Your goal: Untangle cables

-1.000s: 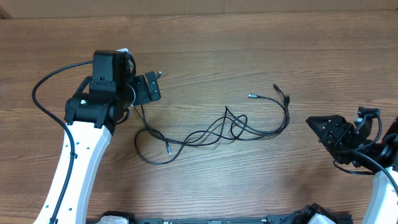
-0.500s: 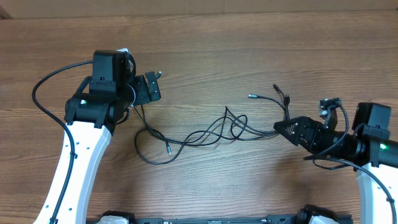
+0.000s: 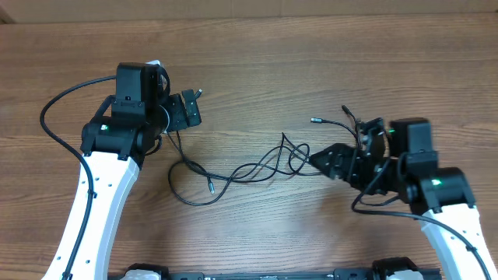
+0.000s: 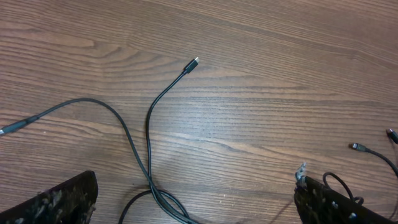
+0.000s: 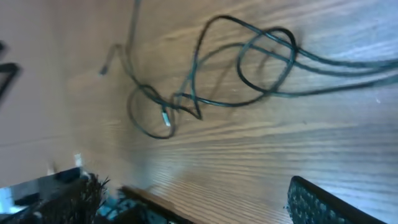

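Overhead, the cables [image 3: 257, 167] lie mid-table: thin black cords, loops crossing at the centre, plug ends trailing left and far right. The right gripper [image 3: 321, 159], jaws apart, points at the loops' right edge; best to pinch one strand just outside the crossing. The left gripper [image 3: 185, 110] hovers over the left ends. In the left wrist view, its jaws gape wide above two crossing cords. The right wrist view is blurred, its jaws spread, with overlapping loops ahead.
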Motion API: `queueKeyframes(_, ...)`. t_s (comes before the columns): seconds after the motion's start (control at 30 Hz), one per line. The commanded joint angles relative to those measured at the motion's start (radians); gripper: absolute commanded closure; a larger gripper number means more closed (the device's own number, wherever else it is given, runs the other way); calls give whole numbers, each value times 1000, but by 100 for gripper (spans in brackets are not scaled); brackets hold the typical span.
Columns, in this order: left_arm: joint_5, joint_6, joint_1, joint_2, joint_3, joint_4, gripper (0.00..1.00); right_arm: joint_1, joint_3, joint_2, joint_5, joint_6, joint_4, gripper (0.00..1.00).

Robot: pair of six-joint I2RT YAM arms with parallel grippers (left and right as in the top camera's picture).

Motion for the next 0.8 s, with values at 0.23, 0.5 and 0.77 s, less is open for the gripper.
queueKeyframes(0.23, 10, 12, 2, 0, 10, 0, 0, 285, 19, 179, 257, 229, 138, 0)
queueKeyframes(0.5, 11, 12, 2, 0, 10, 0, 0, 310, 19, 344, 203, 233, 266, 0)
queueKeyframes(0.77, 10, 11, 2, 0, 10, 0, 0, 310, 19, 417, 180, 233, 391, 20)
